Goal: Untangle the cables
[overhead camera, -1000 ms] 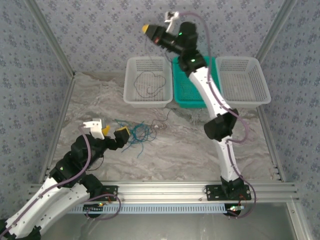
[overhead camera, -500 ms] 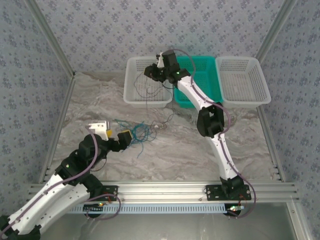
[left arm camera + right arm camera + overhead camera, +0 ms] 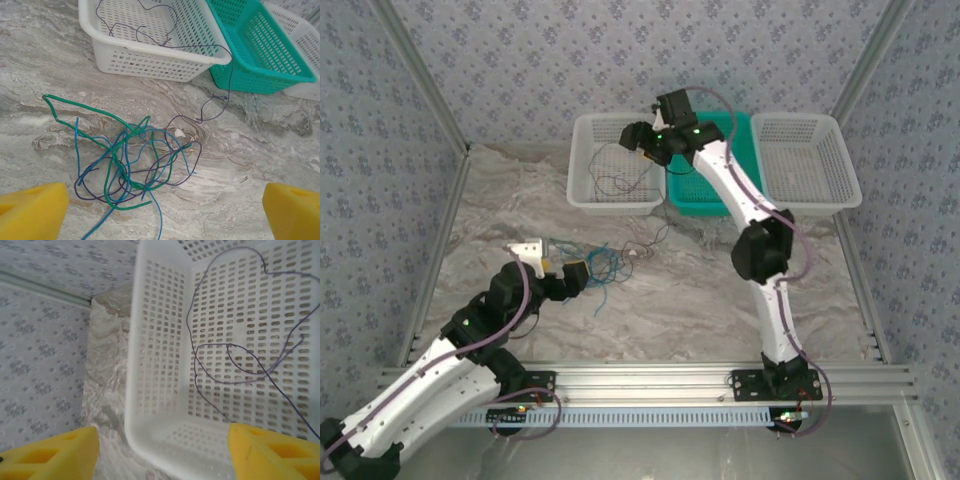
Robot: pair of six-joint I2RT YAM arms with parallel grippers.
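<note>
Left wrist view — dark cable (image 3: 229, 80) joins tangle (image 3: 131, 162) to basket (image 3: 150, 62).

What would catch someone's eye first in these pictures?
The knot of green and blue cables on the marble table, just ahead of the open left end effector. Then the dark cable spilling over the rim of the left white basket, beneath the open right end effector.

Marbled table (image 3: 700, 300): three baskets (image 3: 692, 196), tangled cables (image 3: 598, 265).

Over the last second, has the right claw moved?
Yes: the right claw swung from beyond the far rim of the left white basket to above its inside.
</note>
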